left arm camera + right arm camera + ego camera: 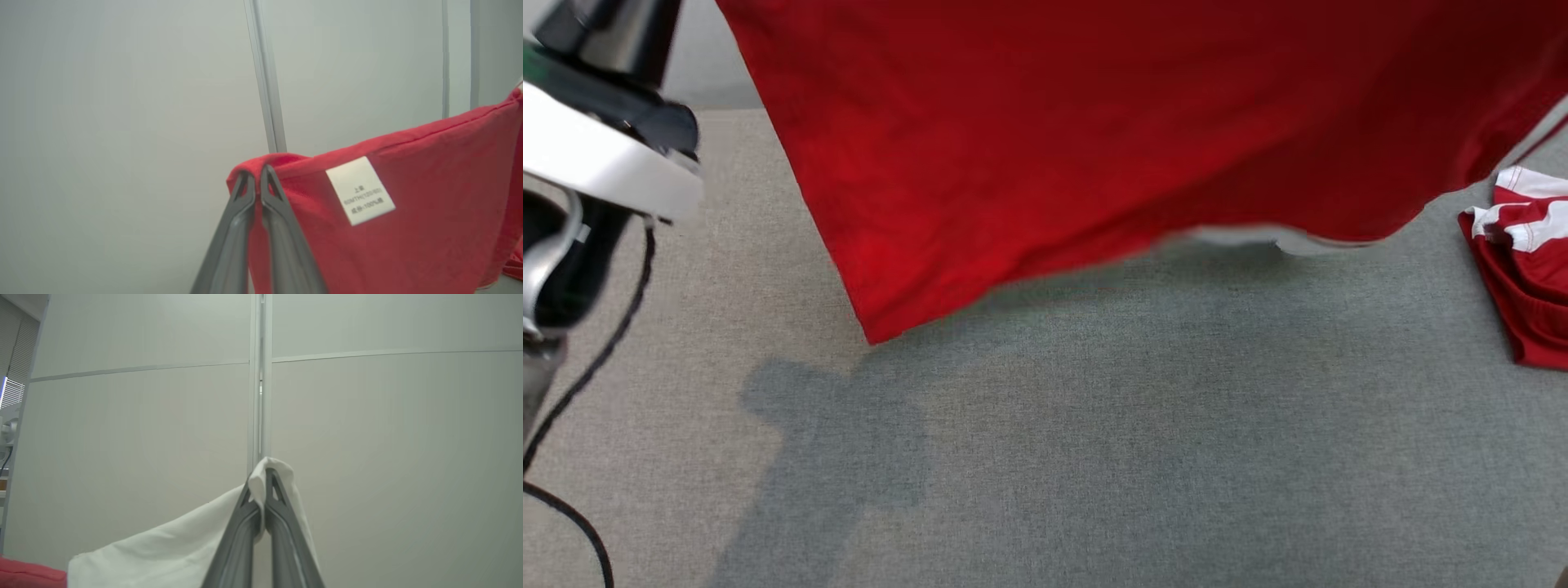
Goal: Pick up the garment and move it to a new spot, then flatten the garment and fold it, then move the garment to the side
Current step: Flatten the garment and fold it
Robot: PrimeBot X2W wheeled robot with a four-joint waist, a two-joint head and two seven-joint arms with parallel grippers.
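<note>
Red cotton-like cloth takes the upper part of the head view: the garment (pixel 1094 122) hangs in the air, spread wide like a curtain, above the grey woven table (pixel 1135 449). Its surface is plain and rather smooth, with only soft folds. The lower edge runs slanted, with the left corner as its lowest point. A narrow white strip (pixel 1258 238) shows under the lower edge, a little blurred. The garment does not touch the table, and its shadow (pixel 841 441) lies on the grey surface below.

In the left wrist view, the left end effector (pixel 257 171) has its two dark fingers pressed together on a folded red edge of the garment, which it holds up in front of a pale wall (pixel 122 122). A white label (pixel 360 190) with small printed text, too small to read, is sewn just beside the gripped place.

In the right wrist view, the right end effector (pixel 265 477) is also closed, and it pinches a white part of the cloth, which wraps over its tips. This white cloth goes down to the lower left, where a small piece of red is visible.

At the right edge of the head view a second cloth (pixel 1523 261), red with white stripes, lies crumpled on the table, well apart from the hanging garment. At the left, part of the left arm (pixel 596 155) and a black cable (pixel 572 392) are visible.
</note>
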